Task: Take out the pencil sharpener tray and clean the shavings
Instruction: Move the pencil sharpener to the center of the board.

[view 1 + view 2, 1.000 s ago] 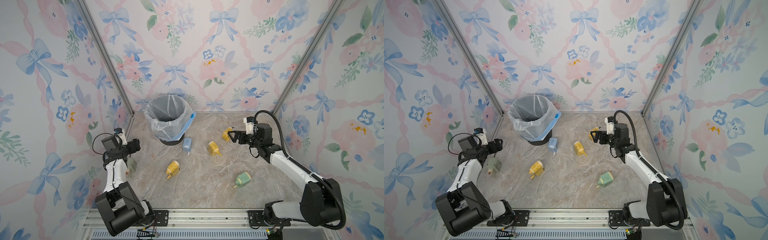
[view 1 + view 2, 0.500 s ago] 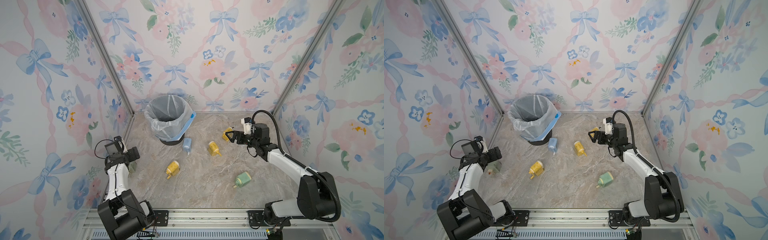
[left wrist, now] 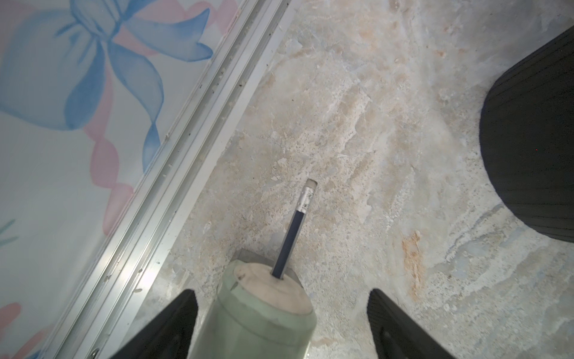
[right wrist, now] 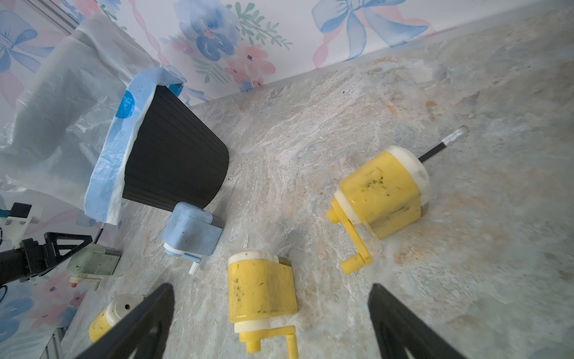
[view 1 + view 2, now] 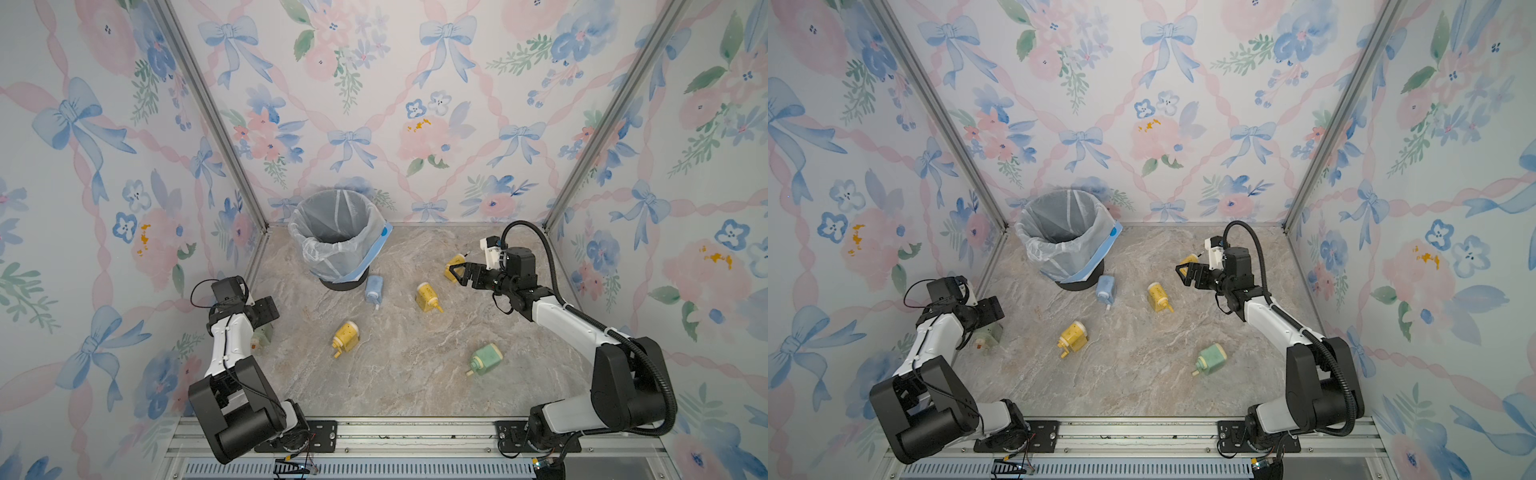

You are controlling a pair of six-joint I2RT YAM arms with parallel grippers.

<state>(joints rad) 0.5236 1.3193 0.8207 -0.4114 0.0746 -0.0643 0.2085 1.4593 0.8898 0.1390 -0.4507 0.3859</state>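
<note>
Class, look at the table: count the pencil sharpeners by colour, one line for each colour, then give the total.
Yellow sharpeners: 3
Green sharpeners: 2
Blue sharpener: 1
Total: 6

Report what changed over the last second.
The left gripper came down over the green sharpener by the wall and now straddles it, open, with no grip. The right gripper, open, edged forward toward the far yellow sharpener. Nothing was grasped, released or shifted; the bin stayed put.
</note>
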